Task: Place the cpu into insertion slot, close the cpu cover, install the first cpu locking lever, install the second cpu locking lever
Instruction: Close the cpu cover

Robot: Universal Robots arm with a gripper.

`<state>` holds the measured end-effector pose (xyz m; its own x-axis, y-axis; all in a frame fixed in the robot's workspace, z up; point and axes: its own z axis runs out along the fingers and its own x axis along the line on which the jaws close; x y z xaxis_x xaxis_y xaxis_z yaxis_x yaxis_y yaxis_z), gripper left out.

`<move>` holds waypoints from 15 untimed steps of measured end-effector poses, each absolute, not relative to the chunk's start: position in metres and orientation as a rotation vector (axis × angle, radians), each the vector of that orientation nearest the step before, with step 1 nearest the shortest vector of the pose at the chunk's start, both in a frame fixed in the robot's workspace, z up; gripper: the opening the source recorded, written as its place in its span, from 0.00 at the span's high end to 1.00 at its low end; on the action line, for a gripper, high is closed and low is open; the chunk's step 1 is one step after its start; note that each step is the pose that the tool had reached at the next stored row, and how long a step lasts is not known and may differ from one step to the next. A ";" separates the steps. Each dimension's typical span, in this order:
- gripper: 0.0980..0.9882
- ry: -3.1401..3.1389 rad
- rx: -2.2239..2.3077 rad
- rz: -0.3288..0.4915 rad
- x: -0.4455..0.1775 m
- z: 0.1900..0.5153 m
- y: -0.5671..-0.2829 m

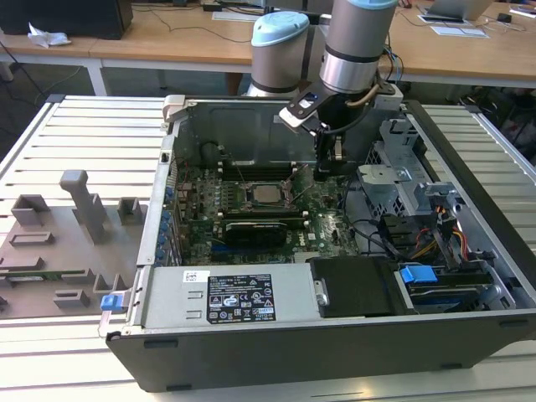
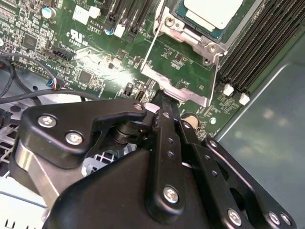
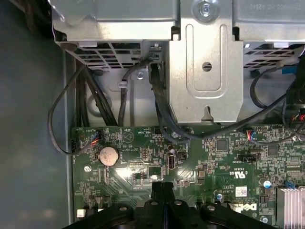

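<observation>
Cpu lies flat in the insertion slot, silvery top up, a little way ahead of the gripper and apart from it. In both wrist views we see the jaws brought together, with nothing visible between them. The tips hang just above the motherboard, close to a silvery tab at the near edge of the socket. The cpu cover seems to us to be open, swung up off the chip on the gripper's side. A thin wire locking lever runs along one side of the frame, just beyond the tips.

We judge the chip light, stiff and smooth-topped, so a pinch on its faces would slip. Its edges are the place to hold, and the contacts beneath it are fragile. The cover is thin sheet metal, likely springy, best pressed at its tab. The lever looks like stiff spring wire, and we would catch it near its free end.
</observation>
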<state>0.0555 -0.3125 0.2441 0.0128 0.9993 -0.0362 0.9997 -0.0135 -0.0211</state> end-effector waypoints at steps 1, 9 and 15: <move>0.99 2.199 2.228 -0.064 0.054 0.244 -0.313; 0.99 2.199 2.228 -0.064 0.044 0.243 -0.313; 0.99 2.199 2.228 -0.064 0.038 0.243 -0.313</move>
